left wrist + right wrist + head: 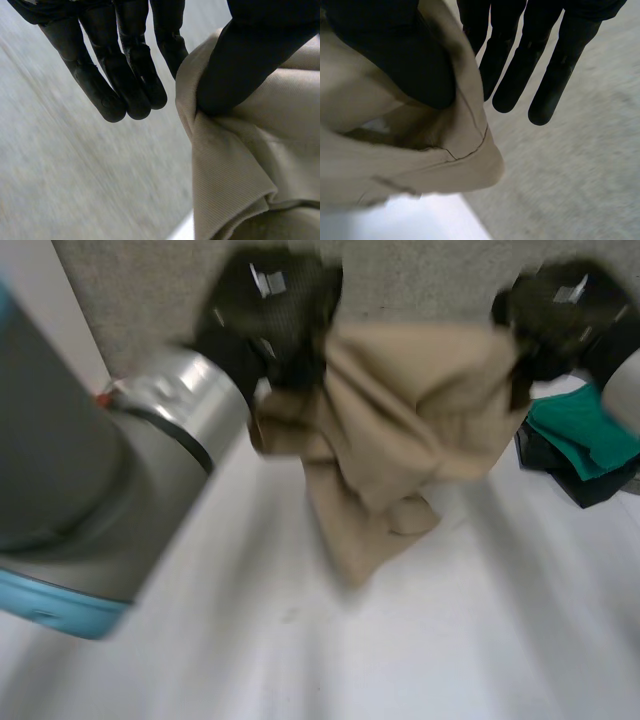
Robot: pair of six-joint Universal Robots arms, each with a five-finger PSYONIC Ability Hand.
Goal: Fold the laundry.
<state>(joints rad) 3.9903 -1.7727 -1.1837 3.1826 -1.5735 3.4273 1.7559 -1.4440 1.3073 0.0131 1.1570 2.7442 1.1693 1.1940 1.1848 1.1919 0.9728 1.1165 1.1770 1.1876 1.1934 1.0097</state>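
Observation:
A beige garment (400,430) hangs bunched above the white table (420,640), its lower end touching the tabletop. My left hand (270,310) holds its upper left edge and my right hand (560,310) its upper right edge. In the left wrist view the thumb pins the beige garment (250,165) against the side of the left hand (125,75), whose fingers stay straight. In the right wrist view the beige garment (395,145) is pinched the same way between the thumb and the nearest finger of my right hand (535,65).
A green cloth (580,430) lies on a dark cloth (590,490) at the table's right side. My left arm (90,470) looms large over the near left. Grey carpet (420,280) lies beyond the table's far edge.

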